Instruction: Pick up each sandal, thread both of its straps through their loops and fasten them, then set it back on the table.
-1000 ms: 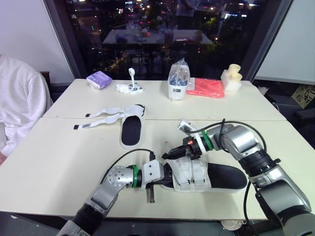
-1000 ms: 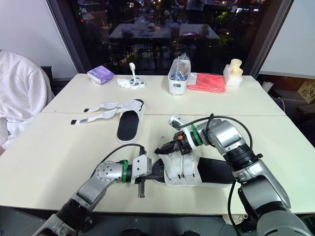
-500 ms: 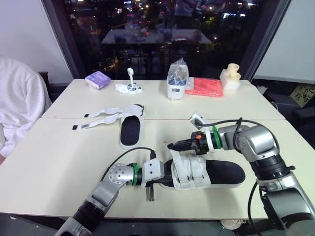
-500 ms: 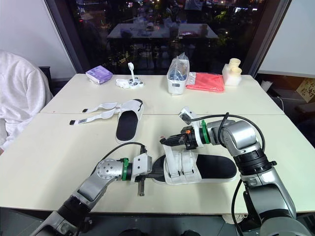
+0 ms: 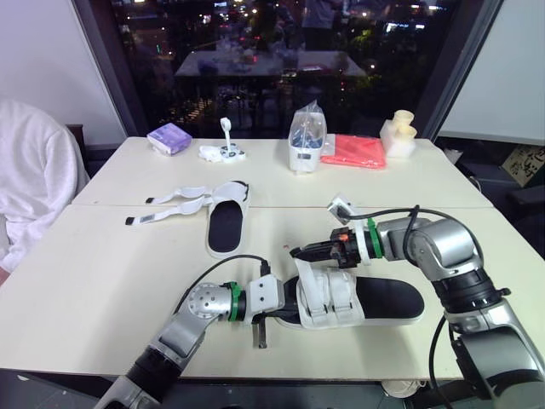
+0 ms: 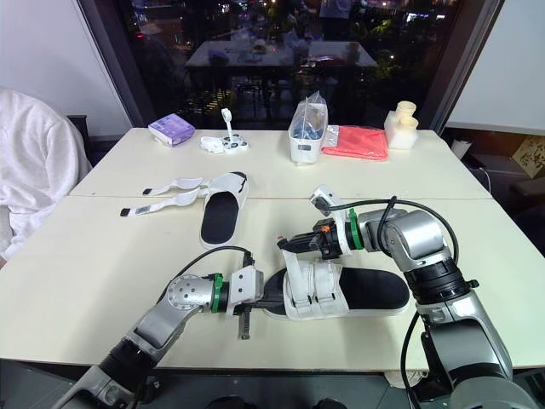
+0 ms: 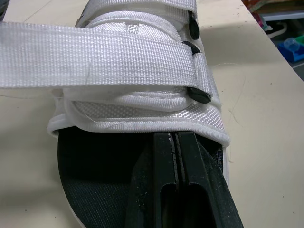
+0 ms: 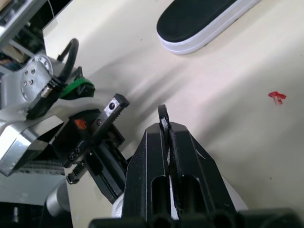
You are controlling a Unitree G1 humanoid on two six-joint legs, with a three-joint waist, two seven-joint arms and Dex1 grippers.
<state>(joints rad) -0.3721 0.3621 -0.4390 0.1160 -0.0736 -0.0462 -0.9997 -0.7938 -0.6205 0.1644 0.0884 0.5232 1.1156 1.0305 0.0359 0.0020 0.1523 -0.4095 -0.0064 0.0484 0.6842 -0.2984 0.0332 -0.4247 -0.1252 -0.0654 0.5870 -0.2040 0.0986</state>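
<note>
Near the table's [image 5: 102,281] front edge, the right gripper [image 5: 298,252] pinches the end of a strap [image 6: 292,264] standing up from the near sandal [image 5: 375,300]. The left gripper [image 7: 175,137], fingers pressed together, rests on the insole [image 7: 95,180] at its toe. The second sandal [image 5: 228,223] lies mid-table, its straps [image 5: 174,204] unfastened.

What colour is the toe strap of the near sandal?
That strap is white; best in left wrist view.
</note>
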